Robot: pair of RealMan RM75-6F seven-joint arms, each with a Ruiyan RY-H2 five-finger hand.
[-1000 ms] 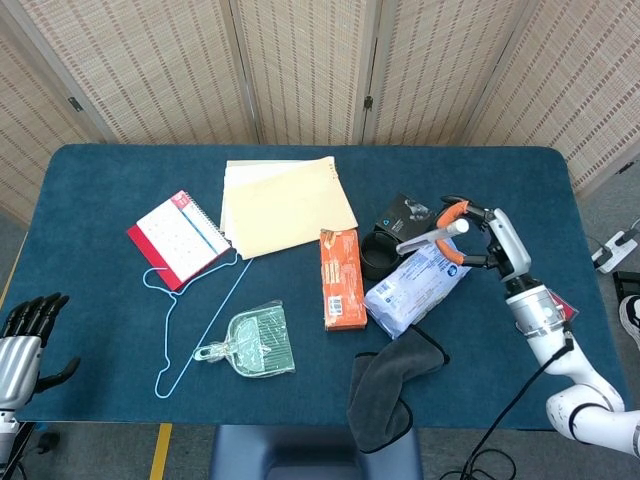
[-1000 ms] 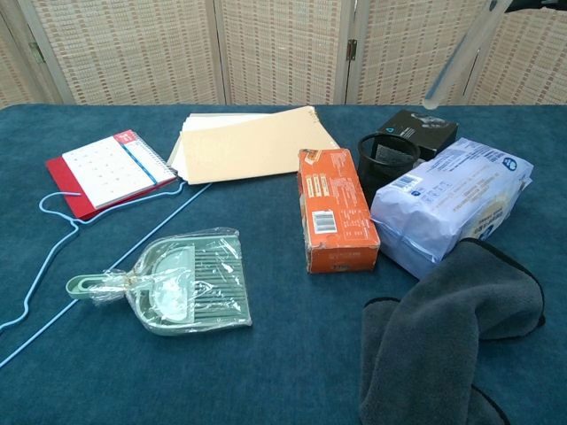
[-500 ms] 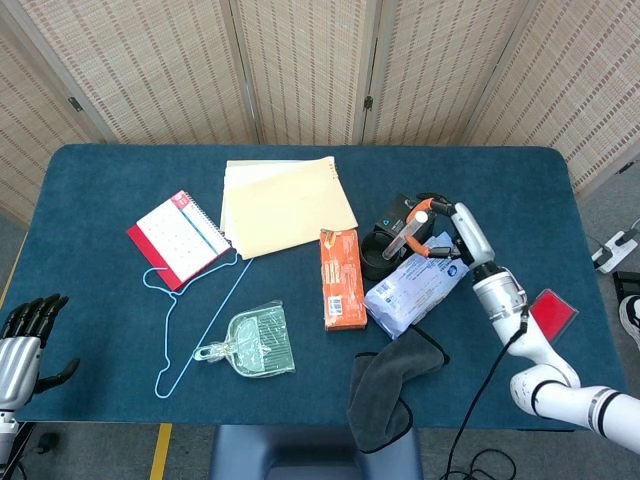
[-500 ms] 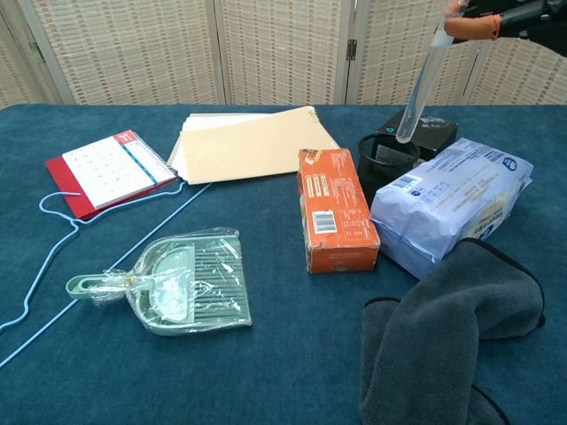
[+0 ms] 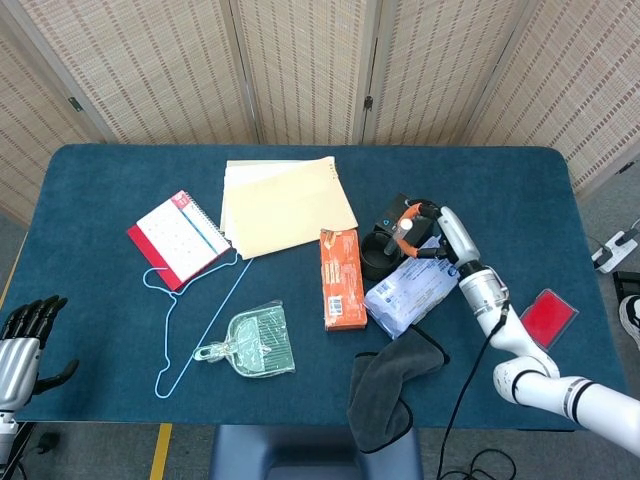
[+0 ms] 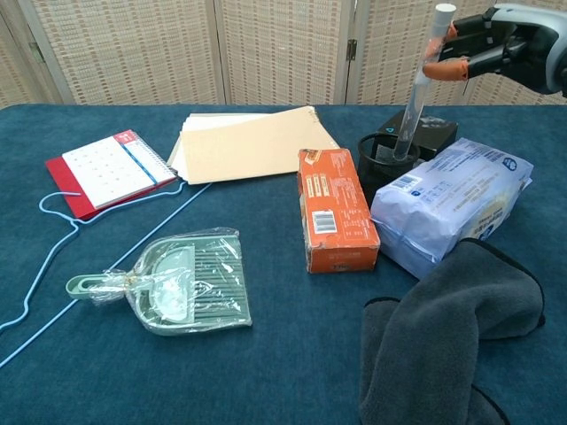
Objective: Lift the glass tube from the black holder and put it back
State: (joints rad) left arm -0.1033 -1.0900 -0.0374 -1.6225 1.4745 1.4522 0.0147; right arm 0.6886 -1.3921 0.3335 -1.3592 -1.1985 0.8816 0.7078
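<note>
The black mesh holder (image 6: 385, 159) (image 5: 377, 254) stands right of the orange box. A clear glass tube (image 6: 418, 88) with a white cap stands nearly upright, its lower end down inside the holder's mouth. My right hand (image 6: 496, 42) (image 5: 430, 232) pinches the tube near its top with orange-tipped fingers (image 6: 446, 70). In the head view the tube (image 5: 402, 234) is mostly hidden by the hand. My left hand (image 5: 22, 335) hovers over the table's lower left corner, fingers apart, holding nothing.
An orange box (image 6: 336, 209), a blue-white plastic pack (image 6: 450, 199) and a grey cloth (image 6: 443, 341) crowd around the holder. A black box (image 6: 423, 128) lies behind it. Further left are a manila folder (image 6: 250, 142), a red calendar (image 6: 108, 171), a blue hanger (image 6: 53, 239) and a wrapped green dustpan (image 6: 173, 282).
My right hand has carried the tube leftward and down, turning it from a slant to nearly upright. Its lower end has gone from above the holder into its mouth. The left hand stayed still.
</note>
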